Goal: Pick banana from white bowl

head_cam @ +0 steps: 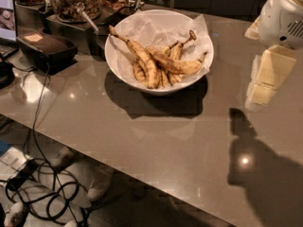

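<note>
Grey glossy counter, gripper at right edge

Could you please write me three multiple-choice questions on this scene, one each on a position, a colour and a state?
1. Where is the tool?
A. Inside the bowl
B. Over the table, to the right of the white bowl
C. Under the table

2. What colour is the bowl?
A. White
B. Red
C. Black

3. What is the state of the banana?
A. Lying in the bowl among other bananas
B. Lying on the table
C. Held up by the tool

Answers:
1 B, the tool hangs near the right edge of the view, apart from the bowl.
2 A, its rim and wall are plain white.
3 A, it rests on the paper liner, with the tool nowhere near it.
</note>
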Controlling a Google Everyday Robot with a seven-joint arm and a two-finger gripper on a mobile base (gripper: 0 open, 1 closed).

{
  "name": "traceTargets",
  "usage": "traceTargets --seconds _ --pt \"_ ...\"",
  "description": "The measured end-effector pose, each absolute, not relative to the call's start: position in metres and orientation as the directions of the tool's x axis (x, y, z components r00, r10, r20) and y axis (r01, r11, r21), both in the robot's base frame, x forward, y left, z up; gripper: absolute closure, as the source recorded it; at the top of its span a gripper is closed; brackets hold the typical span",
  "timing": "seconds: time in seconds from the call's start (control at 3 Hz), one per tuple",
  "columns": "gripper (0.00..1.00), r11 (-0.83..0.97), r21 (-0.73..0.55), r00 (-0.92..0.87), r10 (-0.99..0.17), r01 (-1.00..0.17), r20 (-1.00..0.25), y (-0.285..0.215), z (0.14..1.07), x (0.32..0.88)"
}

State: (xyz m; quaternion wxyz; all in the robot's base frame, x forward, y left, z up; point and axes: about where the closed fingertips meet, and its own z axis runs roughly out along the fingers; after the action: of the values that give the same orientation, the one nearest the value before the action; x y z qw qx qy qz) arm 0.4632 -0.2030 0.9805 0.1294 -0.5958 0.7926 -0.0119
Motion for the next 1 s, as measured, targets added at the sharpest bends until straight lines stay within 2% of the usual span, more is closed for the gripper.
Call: traceTargets --seconds 0.33,1.0 --pt "0.00 0.265 -0.134 -0.239 -0.954 -0.955 -0.182 -0.186 0.976 0.491" --pt "0.00 0.295 -0.161 -0.253 -0.938 -0.942 -0.236 -0.179 0.977 0.505"
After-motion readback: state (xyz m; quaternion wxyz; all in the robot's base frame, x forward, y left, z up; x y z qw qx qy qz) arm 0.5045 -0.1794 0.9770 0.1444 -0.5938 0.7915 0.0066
